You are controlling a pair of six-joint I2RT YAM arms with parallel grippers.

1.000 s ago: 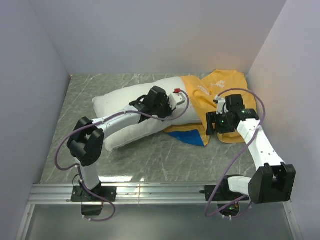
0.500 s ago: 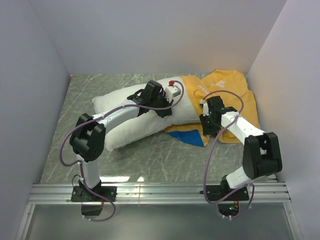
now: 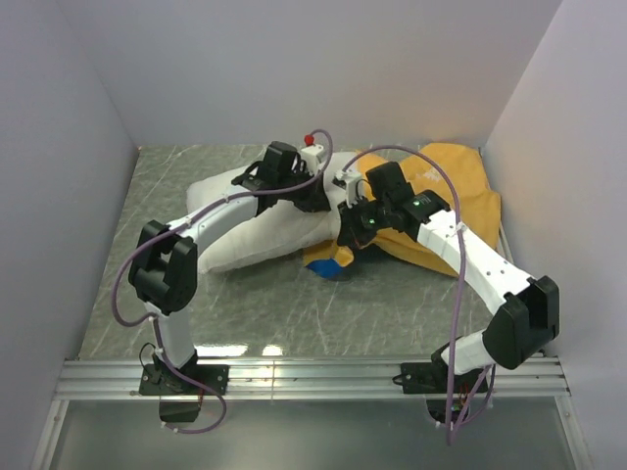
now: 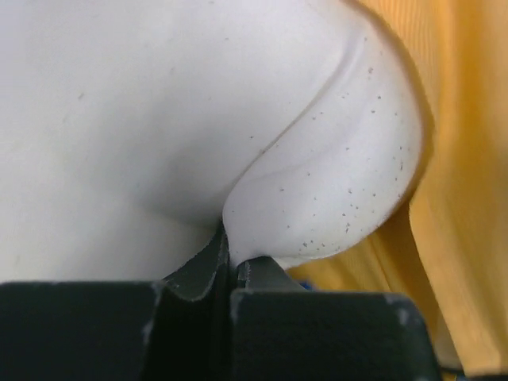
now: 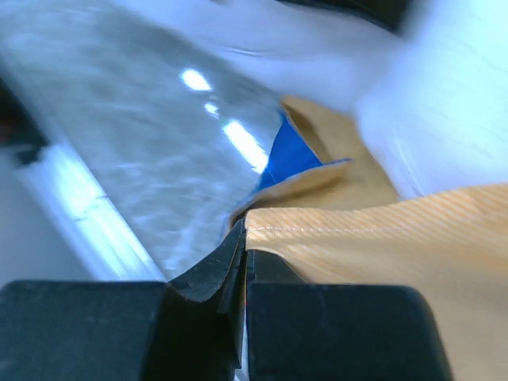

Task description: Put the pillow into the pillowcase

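The white pillow (image 3: 245, 233) lies slanted across the table's middle. My left gripper (image 3: 315, 199) is shut on a pinched fold of the pillow (image 4: 159, 103) at its right end, jaws (image 4: 230, 258) pressed together on the fabric. The orange-yellow pillowcase (image 3: 460, 186) lies bunched to the pillow's right, with a blue patch (image 3: 336, 265) showing at its near-left corner. My right gripper (image 3: 346, 237) is shut on the pillowcase's stitched orange edge (image 5: 381, 238), close beside the pillow's end. Orange cloth (image 4: 464, 198) sits right behind the pinched pillow corner. The case's opening is hidden.
Grey marble tabletop (image 3: 147, 196) is boxed in by pale walls on the left, back and right. An aluminium rail (image 3: 294, 377) with both arm bases runs along the near edge. The right arm's cable (image 3: 456, 264) loops over the pillowcase.
My right gripper closed on the pillowcase edge and swept left, dragging the cloth toward the pillow's end. The left gripper, still shut on the pillow, moved up and back a little.
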